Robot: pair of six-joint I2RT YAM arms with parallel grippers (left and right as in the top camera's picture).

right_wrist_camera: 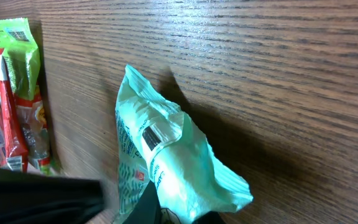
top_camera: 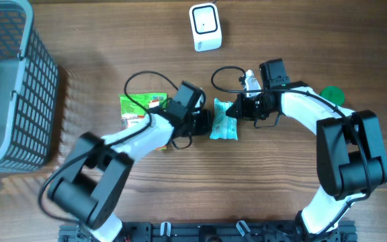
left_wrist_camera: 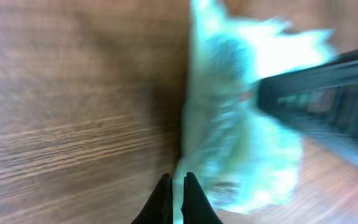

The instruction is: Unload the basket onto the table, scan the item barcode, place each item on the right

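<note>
1. Step in hand, as judged: you are at the pick-up of the item. The scan itself is not yet done.
2. The item is the teal packet point(right_wrist_camera: 166, 162). It sits at the middle of the table point(top_camera: 301, 40), between the two arms and well apart from the scanner point(top_camera: 204, 27), which stands at the far edge.
3. Right gripper point(top_camera: 236, 113): narrow, pinched on the near end of the teal packet. In the right wrist view the packet stands up off the wood and throws a shadow.
4. Left gripper point(left_wrist_camera: 176, 190): fingers closed together at the packet's opposite edge. The view is blurred, so you cannot tell whether any film is caught between them.
5. The barcode point(right_wrist_camera: 153, 136) shows on the packet's upper face, near a crease.
6. The green packet point(top_camera: 140, 107) lies just beyond the left arm and is not being handled.
7. Next move, as judged: carry the teal packet up to the scanner and turn the barcode face toward its window. Keep the film flat, since a crease across the code may spoil the read. Check that the left gripper is clear of the packet before you lift.
</note>
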